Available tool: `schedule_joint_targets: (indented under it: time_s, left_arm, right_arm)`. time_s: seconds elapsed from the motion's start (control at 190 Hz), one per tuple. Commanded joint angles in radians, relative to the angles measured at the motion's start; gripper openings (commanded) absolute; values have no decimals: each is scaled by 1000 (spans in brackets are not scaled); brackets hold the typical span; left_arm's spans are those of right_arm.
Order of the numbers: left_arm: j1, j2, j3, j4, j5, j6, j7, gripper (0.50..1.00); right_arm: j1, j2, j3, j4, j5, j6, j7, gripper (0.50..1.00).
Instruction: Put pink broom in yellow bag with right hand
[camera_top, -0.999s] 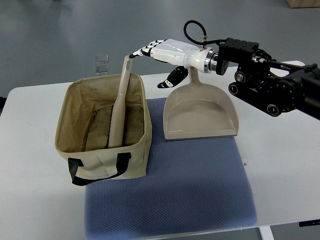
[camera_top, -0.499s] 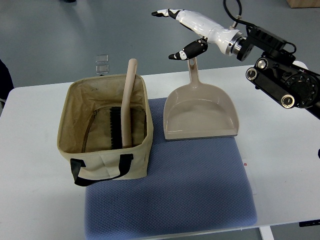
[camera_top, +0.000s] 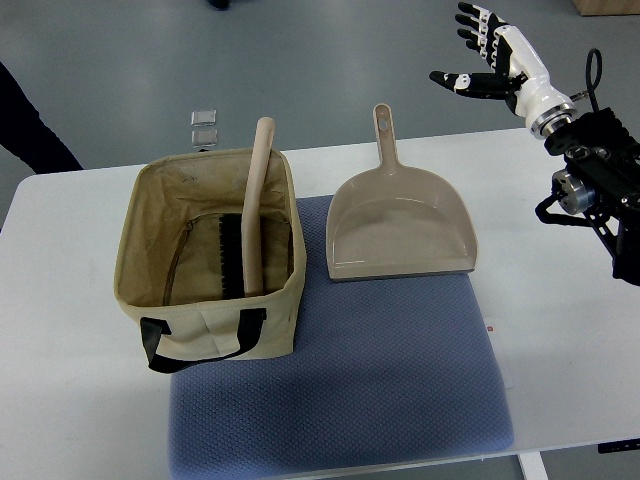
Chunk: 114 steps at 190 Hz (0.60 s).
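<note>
Now the right hand (camera_top: 500, 55) has pulled up and back toward the top right corner of the top view; half a second ago it hung above the dustpan's handle, and a second ago it was just beside the broom's handle tip over the bag. The broom has not shifted since the last frame, after settling from a steeper lean a second ago.

Its fingers are spread wide and the thumb sticks out to the left; it grasps nothing and touches nothing. The palm is turned toward the scene, fingers pointing up and away from the surface (camera_top: 560, 330), with the white wrist running down into the dark forearm at the right edge.

The pink broom (camera_top: 252, 215) stands inside the yellow bag (camera_top: 210, 320): its bristle end is down on the bag's floor, and its handle leans against the far rim, the rounded tip poking out above it. The bag sits on the left part of the blue mat (camera_top: 350, 390), black strap facing the camera. A beige dustpan (camera_top: 400, 230) lies flat on the mat just beside the bag's right wall, handle pointing away.

A dark sleeve (camera_top: 30, 125) of a person shows at the left edge.
</note>
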Motion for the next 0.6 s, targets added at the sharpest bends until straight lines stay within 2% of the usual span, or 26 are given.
schedule_joint_targets:
  time_s: [0.0,0.11,0.205,0.252,0.594]
  left_arm:
    - [0,0,0,1,0,0,0,1000]
    - [0,0,0,1,0,0,0,1000]
    - [0,0,0,1,0,2,0,1000]
    - [0,0,0,-1,0,0,0,1000]
    - [0,0,0,1,0,0,0,1000]
  right_arm:
    - [-30,9,2,-2,106,-7,-2,915]
    - [-60,12,6,-2,247,16,-3,928]
    - [-82,21,5,-2,394,97,-12,928]
    - [-83,27,5,-2,433,112,-14,928]
    - [-94,49,14,-15,464,108,0,928]
